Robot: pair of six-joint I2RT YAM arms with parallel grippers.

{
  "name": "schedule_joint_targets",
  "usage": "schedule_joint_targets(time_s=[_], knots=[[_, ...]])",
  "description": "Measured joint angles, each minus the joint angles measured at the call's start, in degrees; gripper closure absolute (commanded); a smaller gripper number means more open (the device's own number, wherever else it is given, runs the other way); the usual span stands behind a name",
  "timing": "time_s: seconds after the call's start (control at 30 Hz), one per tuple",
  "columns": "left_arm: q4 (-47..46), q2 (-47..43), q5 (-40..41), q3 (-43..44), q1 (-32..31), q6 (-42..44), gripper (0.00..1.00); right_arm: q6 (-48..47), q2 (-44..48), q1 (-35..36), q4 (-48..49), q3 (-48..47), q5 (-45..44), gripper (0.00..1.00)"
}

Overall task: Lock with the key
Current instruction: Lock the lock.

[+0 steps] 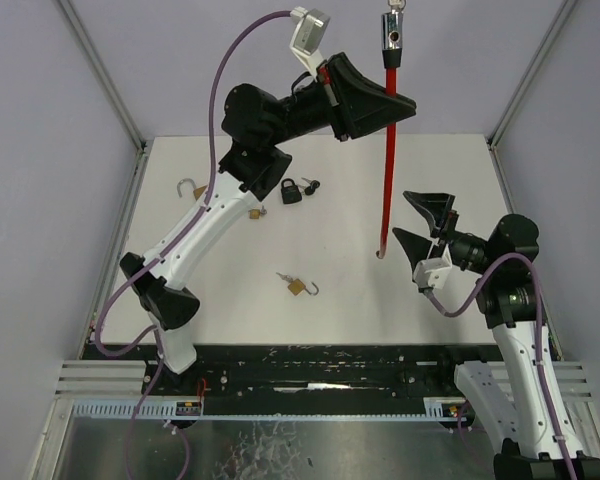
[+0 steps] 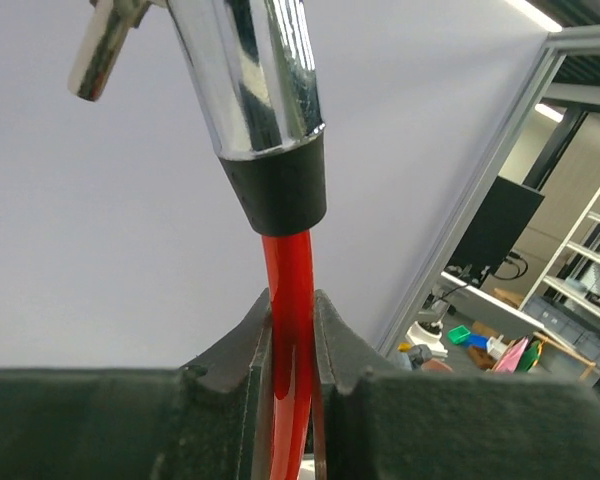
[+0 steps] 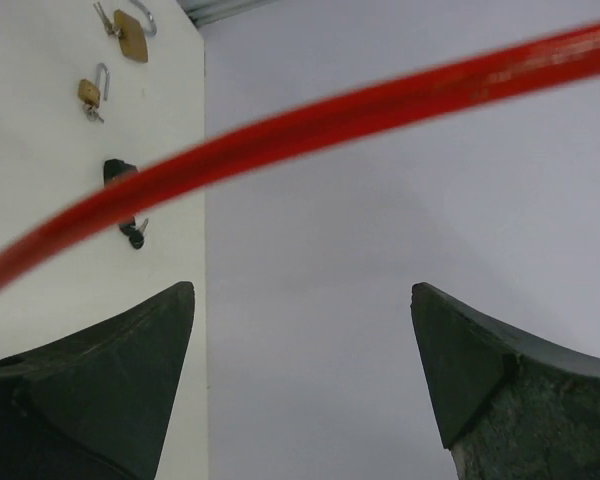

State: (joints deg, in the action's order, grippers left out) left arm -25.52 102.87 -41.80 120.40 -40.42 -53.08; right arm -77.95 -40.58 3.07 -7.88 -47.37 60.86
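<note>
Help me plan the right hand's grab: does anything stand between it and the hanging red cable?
Nothing visible does. The open right hand faces the lower end of the red cable across bare air. The left hand pinches the cable up high; the padlocks lie aside on the table.

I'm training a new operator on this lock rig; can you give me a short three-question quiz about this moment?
1. True or false: the left end effector is shut on the red cable.
2. The right end effector is: A) open, holding nothing; B) shut on a key; C) shut on a padlock.
3. Fill in: the chrome lock body sits at the cable's ___ end.
Key: 1 true; 2 A; 3 upper.
</note>
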Motion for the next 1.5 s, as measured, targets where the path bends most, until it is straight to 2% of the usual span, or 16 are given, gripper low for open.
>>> schedule_joint_targets(time_s=[0.13,0.3,0.67,0.87,1.03,1.2,1.27,1.37,1.5], knots=[[2.2,3.0,1.0,5.4,0.0,-2.4,1.00,0.0,1.7,1.8,3.5,1.1,1.4,0.08],[4.6,5.7,2.4,10.2,0.3,-4.7,1.00,-2.6,3.2,4.3,2.8,0.9,1.7,0.11],[5.5,8.0,4.8,10.8,1.9,-10.6,1.00,-4.2,6.3,7.0,-0.2,-1.1,1.1,0.06],[5.8,9.9,5.1,11.6,1.9,-12.9,1.00,-10.4,5.8,7.9,-2.0,-1.2,0.0,0.02],[6.3,10.9,4.5,11.8,1.9,-13.4,1.00,-18.1,3.0,8.2,-10.4,-4.4,-3.3,0.02],[7.2,9.2,3.7,8.3,2.0,-9.4,1.00,-28.5,-0.1,8.3,-29.6,-16.1,-5.8,0.00],[7.4,8.7,3.3,7.2,2.2,-8.3,1.00,-32.0,0.8,8.3,-33.4,-17.8,-7.4,0.01],[7.3,8.5,2.7,6.0,2.6,-8.0,1.00,-36.3,5.9,8.3,-35.4,-14.8,-11.5,0.01],[6.3,8.7,1.5,5.2,3.0,-9.6,1.00,-39.2,15.6,8.3,-34.8,-6.1,-13.9,0.00]])
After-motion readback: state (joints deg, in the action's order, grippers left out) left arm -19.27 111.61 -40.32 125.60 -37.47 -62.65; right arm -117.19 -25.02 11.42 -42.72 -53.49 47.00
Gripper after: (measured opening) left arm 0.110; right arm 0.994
